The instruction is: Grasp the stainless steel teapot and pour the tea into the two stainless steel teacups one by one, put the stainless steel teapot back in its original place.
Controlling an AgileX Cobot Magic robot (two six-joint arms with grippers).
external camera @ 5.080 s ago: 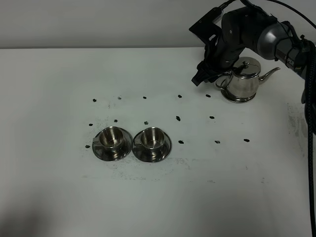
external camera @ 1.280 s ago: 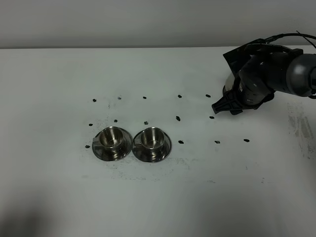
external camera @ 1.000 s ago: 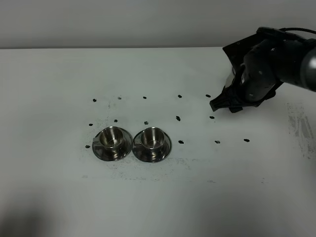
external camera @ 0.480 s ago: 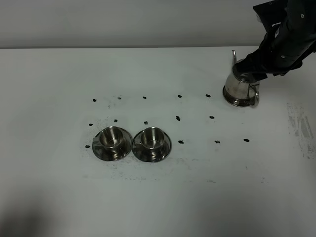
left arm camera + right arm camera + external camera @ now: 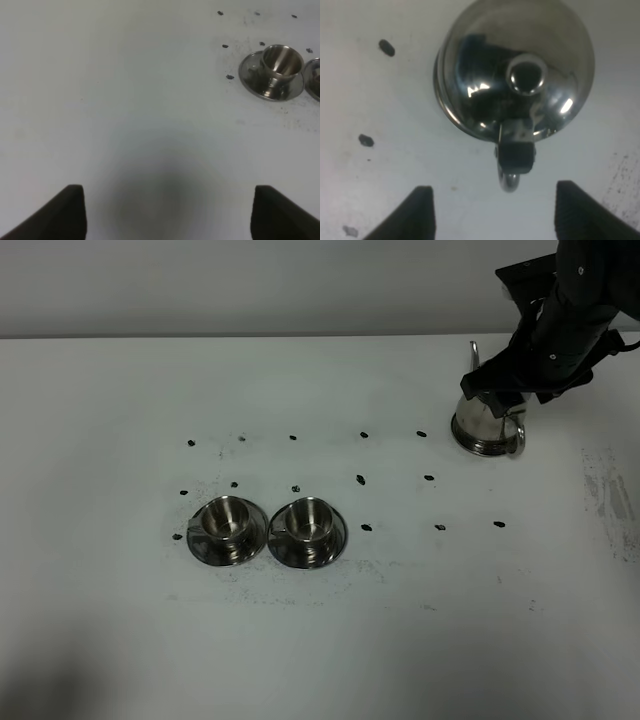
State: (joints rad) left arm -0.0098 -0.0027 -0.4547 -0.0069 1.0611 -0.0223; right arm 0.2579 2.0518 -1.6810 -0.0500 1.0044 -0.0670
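Upright steel teapot [image 5: 483, 430] (teacups [image 5: 306, 524] well apart)

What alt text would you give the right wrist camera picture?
A shiny steel teapot seen from above on a white table. The open gripper hangs clear of it, a dark fingertip on each side of the loop handle.

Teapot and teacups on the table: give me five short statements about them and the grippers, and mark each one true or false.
1. The stainless steel teapot has its lid on. True.
2. The left teacup and right teacup stand side by side. True.
3. The right gripper is clamped on the teapot's handle. False: its fingers stand apart, open.
4. The teapot stands between the teacups. False: it stands apart, far to their right and farther back.
5. The left gripper holds a teacup. False: it is open and empty.
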